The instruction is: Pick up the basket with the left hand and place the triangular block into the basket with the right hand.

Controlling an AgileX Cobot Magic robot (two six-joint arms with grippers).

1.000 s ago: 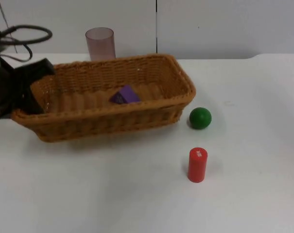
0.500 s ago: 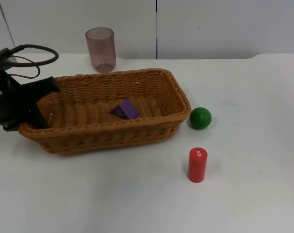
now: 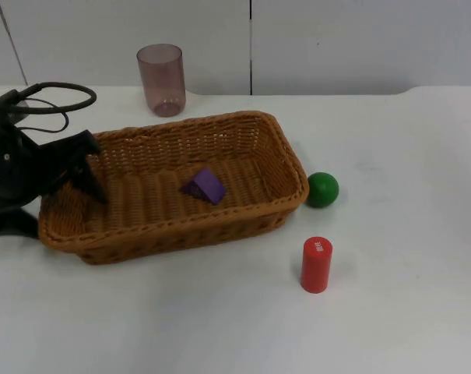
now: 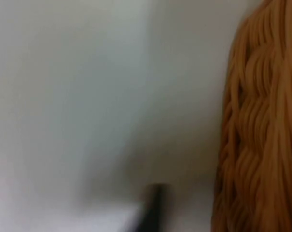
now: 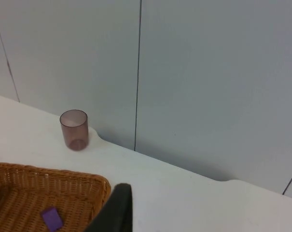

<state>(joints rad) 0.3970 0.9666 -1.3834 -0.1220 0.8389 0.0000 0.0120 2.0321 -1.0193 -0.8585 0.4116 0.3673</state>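
Note:
The brown wicker basket [image 3: 181, 125] sits flat on the white table, left of centre. A purple triangular block [image 3: 205, 186] lies inside it on the woven floor. My left gripper [image 3: 52, 199] is at the basket's left end, open. One finger is inside the wall and the other outside, both clear of the rim. In the left wrist view the basket wall [image 4: 261, 135] stands close beside a black fingertip [image 4: 150, 212]. My right arm waits high up. Its fingertip [image 5: 116, 208] shows just right of the basket [image 5: 63, 176] and the block [image 5: 51, 218], with nothing held.
A translucent purple cup [image 3: 160, 78] stands behind the basket near the grey wall, also seen as the cup [image 5: 74, 129]. A green ball [image 3: 321, 189] rests just right of the basket. A red cylinder [image 3: 316, 265] stands upright in front of the ball.
The basket has come down and forward from a tilted, lifted pose to rest flat on the table. My left gripper has opened and let go of its left rim.

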